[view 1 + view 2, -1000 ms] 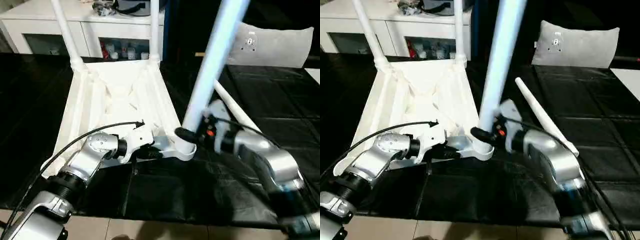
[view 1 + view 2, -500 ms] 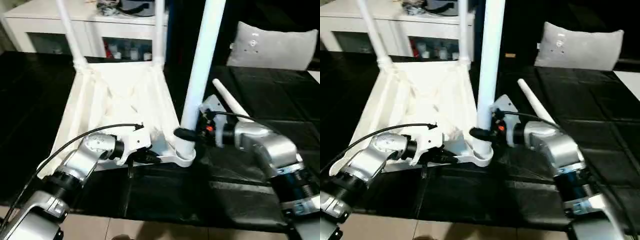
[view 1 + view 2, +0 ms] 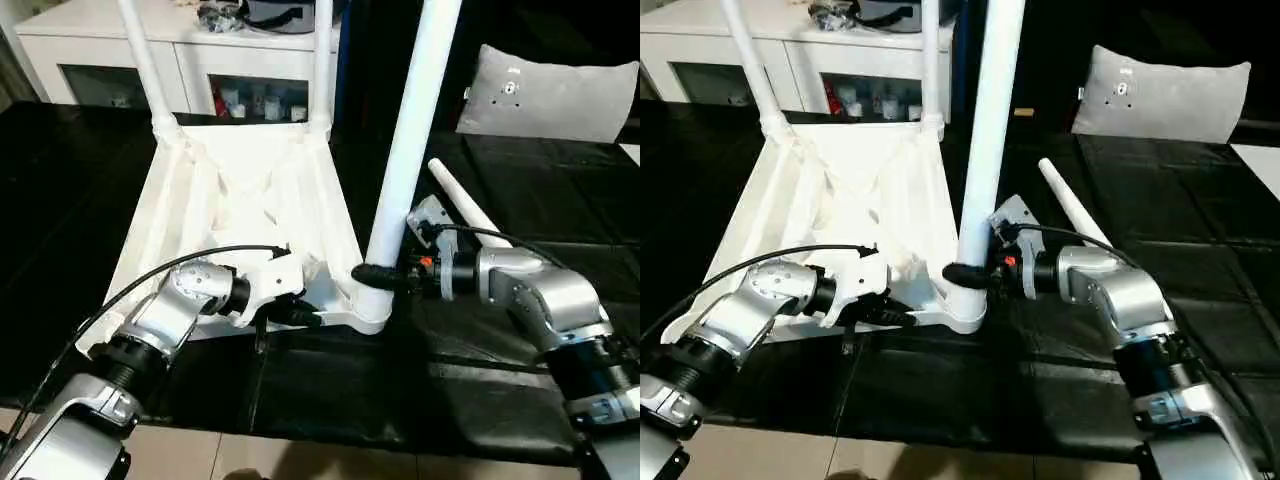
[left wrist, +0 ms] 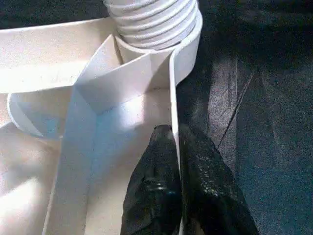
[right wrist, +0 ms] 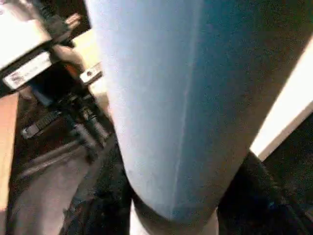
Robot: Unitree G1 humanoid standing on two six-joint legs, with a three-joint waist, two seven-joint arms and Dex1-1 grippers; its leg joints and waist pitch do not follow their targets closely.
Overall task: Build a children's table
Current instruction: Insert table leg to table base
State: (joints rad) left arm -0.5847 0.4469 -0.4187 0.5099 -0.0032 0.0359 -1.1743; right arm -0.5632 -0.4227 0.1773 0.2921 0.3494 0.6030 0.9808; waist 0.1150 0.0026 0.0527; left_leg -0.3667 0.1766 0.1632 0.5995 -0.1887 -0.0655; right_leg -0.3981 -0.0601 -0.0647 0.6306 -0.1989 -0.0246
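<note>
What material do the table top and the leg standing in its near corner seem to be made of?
Table top: apparently white moulded plastic, matte; thin moulded ribs show on its underside. Leg: likely the same plastic, smooth with a slight sheen; ridged threads at its base suggest moulding.

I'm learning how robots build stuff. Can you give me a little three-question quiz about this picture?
1. How many legs stand in the tabletop?
2. True or false: the left gripper pinches the tabletop's rim.
3. The fourth leg is: A) on the cushion, B) lying on the black surface, C) in the cabinet.

Key: 1. Three. 2. True. 3. B.
</note>
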